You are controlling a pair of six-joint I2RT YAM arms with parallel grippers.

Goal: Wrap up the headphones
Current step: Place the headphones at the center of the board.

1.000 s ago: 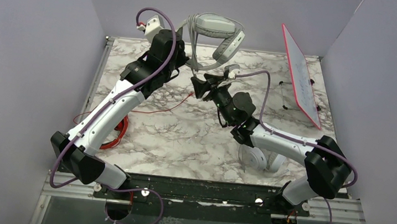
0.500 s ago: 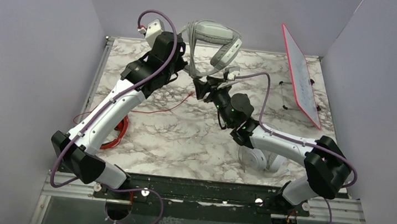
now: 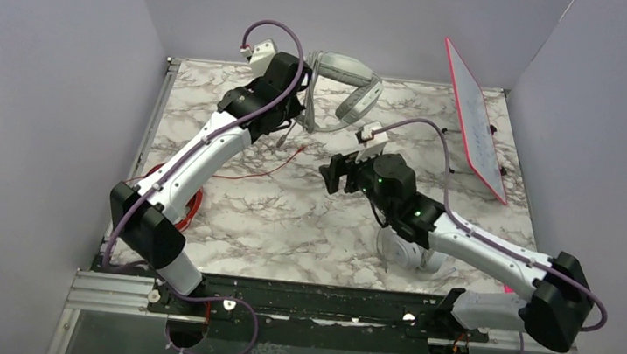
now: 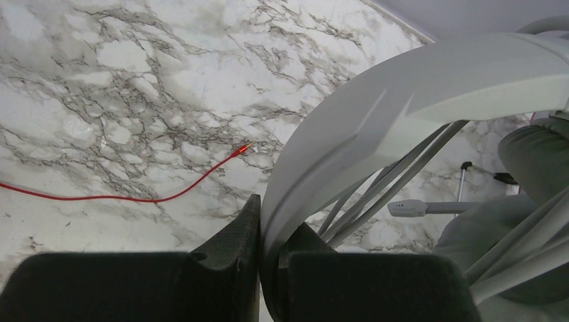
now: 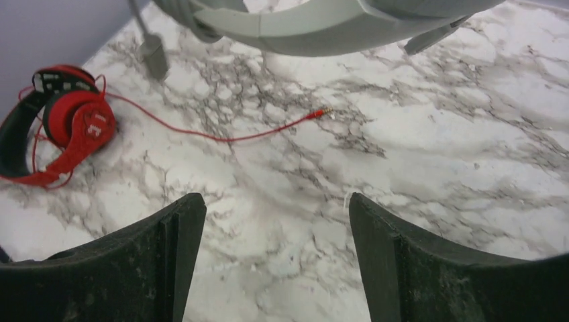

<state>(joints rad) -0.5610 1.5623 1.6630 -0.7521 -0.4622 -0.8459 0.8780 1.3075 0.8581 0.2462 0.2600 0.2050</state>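
My right gripper [image 3: 334, 173] has let go and pulled back to the middle. Its jaws are wide open and hold nothing. My left gripper [image 4: 272, 225] squeezes the grey headphones [image 3: 345, 68] up at the back. I count three: those, red headphones [image 5: 67, 127] on the left, and white headphones [image 3: 407, 253] under my right arm.

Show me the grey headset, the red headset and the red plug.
grey headset [image 3: 344, 63], top view, on the headband.
red headset [image 5: 86, 122], right wrist view, on the ear cup.
red plug [image 5: 321, 113], right wrist view, on the cable's tip.
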